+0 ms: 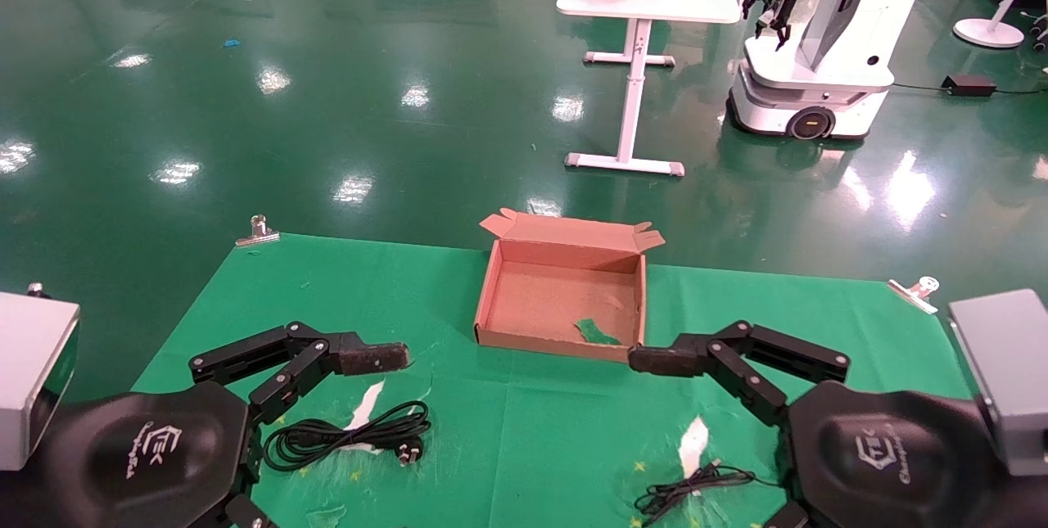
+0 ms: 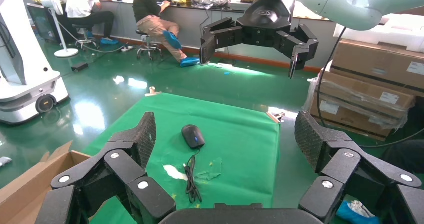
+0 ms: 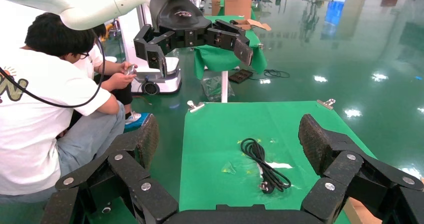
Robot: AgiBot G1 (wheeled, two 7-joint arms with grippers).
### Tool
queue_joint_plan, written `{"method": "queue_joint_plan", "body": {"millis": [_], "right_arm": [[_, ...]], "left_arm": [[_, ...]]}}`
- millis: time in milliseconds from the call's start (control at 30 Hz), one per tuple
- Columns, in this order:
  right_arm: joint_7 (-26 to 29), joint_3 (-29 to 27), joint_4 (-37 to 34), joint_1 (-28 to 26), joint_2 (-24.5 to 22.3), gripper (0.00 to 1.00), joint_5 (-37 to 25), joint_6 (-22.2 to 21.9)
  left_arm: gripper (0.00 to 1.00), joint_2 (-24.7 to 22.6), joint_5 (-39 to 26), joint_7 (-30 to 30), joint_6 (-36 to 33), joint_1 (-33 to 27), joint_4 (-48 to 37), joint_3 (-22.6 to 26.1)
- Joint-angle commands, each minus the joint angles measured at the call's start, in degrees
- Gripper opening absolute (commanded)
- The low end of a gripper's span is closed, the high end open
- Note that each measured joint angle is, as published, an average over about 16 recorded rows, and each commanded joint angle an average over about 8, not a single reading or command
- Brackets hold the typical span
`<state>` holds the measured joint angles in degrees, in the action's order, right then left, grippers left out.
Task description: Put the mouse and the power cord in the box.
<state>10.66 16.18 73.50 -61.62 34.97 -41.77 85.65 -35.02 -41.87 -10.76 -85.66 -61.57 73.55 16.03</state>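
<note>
Green-floored lab, work laid out on a table point(image 1: 508, 446) under a clipped green cloth. The box point(image 1: 563, 292) sat open at the far centre of the cloth, lid flapped back, holding only a scrap of green material.

The power cord point(image 1: 348, 434) lay coiled on the near left, plug toward the centre, just in front of the left gripper point(image 1: 385, 357). The mouse point(image 2: 192, 136) sat on the near right; in the head view only its thin wire showed near the right gripper point(image 1: 655, 360), and the body was probably hidden behind that arm. The left wrist view showed it clearly, lying flat with the wire gathered in a bundle.

Both grippers hovered above the cloth, level with the box's near wall, one on each side of it, fingers spread wide and empty. Neither touched anything. Nothing was in the box yet, so the task looked to be at its very start.

Judgement on the first step: the right arm seemed best placed for the mouse. Come down straight over the body, not the wire, and close across its narrow width so it can't squirt out. Lift high enough for the trailing wire to clear the box wall. For the cord, grab across several loops near the coil's middle, otherwise it will likely unspool and drag over the box edge.
</note>
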Motion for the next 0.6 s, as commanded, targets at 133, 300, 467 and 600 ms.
{"method": "queue_joint_plan", "body": {"millis": [133, 300, 467, 600], "right_arm": [[0.00, 0.00, 0.00, 0.00, 0.00, 1.00, 0.00, 0.00], [0.00, 0.00, 0.00, 0.00, 0.00, 1.00, 0.00, 0.00], [0.00, 0.00, 0.00, 0.00, 0.00, 1.00, 0.00, 0.00], [0.00, 0.00, 0.00, 0.00, 0.00, 1.00, 0.00, 0.00]], "left_arm": [[1.00, 0.00, 0.00, 0.00, 0.00, 0.00, 0.00, 0.00], [1.00, 0.00, 0.00, 0.00, 0.00, 0.00, 0.00, 0.00], [1.00, 0.00, 0.00, 0.00, 0.00, 0.00, 0.00, 0.00], [1.00, 0.00, 0.00, 0.00, 0.00, 0.00, 0.00, 0.00]]}}
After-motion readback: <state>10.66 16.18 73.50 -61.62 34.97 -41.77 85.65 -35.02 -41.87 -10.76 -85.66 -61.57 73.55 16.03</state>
